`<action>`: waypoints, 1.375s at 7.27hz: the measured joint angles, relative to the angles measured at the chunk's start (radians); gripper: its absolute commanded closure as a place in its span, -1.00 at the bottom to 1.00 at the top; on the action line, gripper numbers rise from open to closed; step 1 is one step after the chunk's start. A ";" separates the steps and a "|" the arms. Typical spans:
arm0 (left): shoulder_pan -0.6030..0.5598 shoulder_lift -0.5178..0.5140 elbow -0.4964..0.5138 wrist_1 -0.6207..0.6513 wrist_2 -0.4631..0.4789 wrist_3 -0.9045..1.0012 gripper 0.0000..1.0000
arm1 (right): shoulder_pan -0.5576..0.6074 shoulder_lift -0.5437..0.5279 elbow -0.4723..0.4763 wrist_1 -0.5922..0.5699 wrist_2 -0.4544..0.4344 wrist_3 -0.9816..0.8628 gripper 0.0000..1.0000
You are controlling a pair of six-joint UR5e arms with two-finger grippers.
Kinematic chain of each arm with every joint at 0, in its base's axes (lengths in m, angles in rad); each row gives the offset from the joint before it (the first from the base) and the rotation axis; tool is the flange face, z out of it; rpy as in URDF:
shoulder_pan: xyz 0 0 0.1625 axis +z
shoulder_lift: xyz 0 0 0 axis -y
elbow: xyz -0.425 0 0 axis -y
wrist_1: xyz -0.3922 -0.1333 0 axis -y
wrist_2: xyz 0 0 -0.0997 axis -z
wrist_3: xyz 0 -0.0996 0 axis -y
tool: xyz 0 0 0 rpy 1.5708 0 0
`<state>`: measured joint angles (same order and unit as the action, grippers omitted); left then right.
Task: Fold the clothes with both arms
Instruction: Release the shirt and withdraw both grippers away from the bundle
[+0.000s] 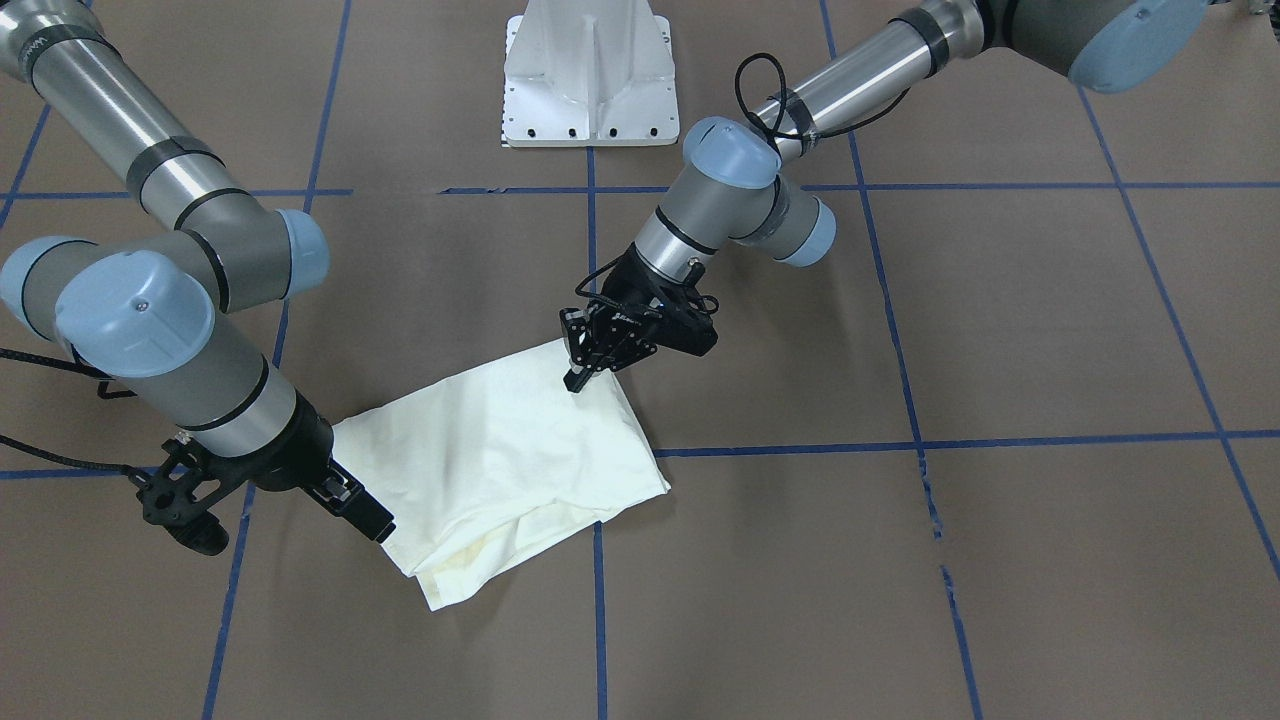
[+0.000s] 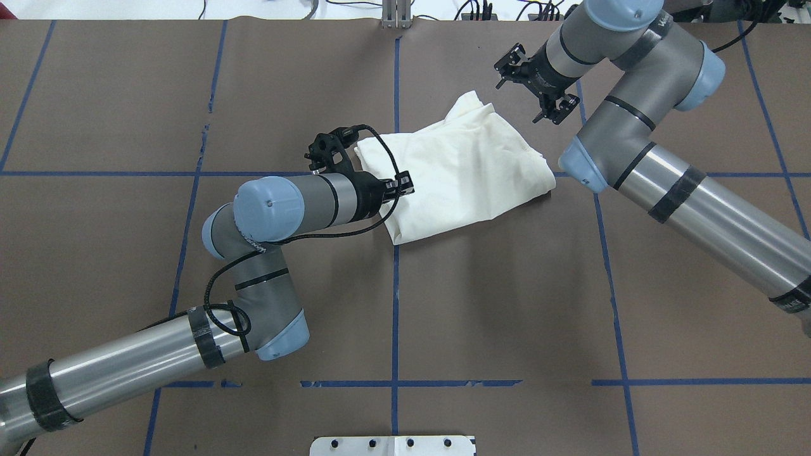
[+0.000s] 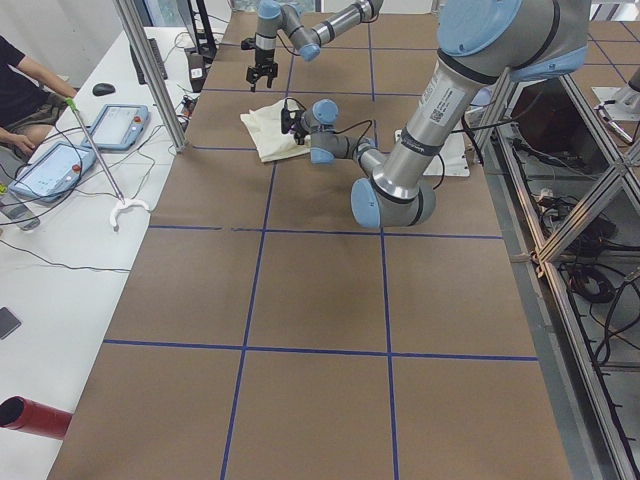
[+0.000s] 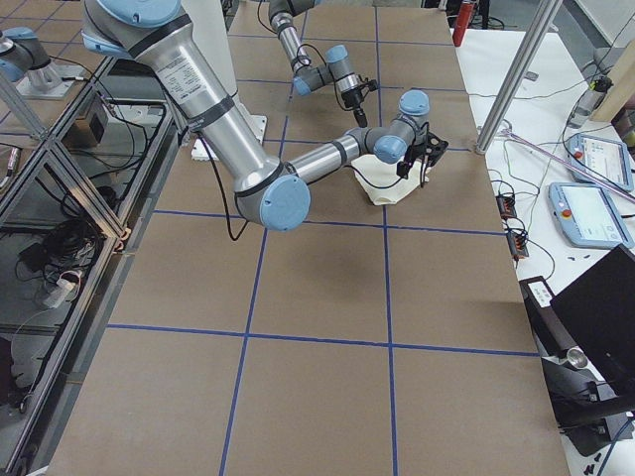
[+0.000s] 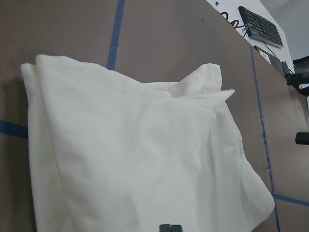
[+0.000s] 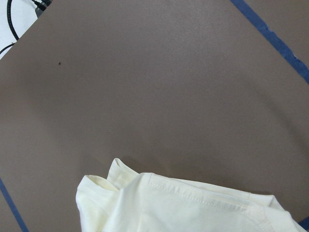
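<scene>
Here, folded T-shirt (image 2: 456, 177), long axis diagonal, near-left to far-right.

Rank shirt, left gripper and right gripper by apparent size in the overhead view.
1. shirt: largest by far.
2-3. right gripper and left gripper: too close to rank. The right one, open, spreads wider; the left one, shut, is partly hidden by its own wrist.
</scene>
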<state>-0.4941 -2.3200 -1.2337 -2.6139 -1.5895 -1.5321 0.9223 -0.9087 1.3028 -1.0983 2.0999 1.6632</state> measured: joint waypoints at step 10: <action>0.038 0.158 -0.270 0.276 -0.025 0.056 1.00 | 0.017 -0.045 0.040 0.001 0.016 -0.014 -1.00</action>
<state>-0.4564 -2.1623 -1.5040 -2.3382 -1.6147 -1.4766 0.9388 -0.9538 1.3432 -1.0971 2.1156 1.6487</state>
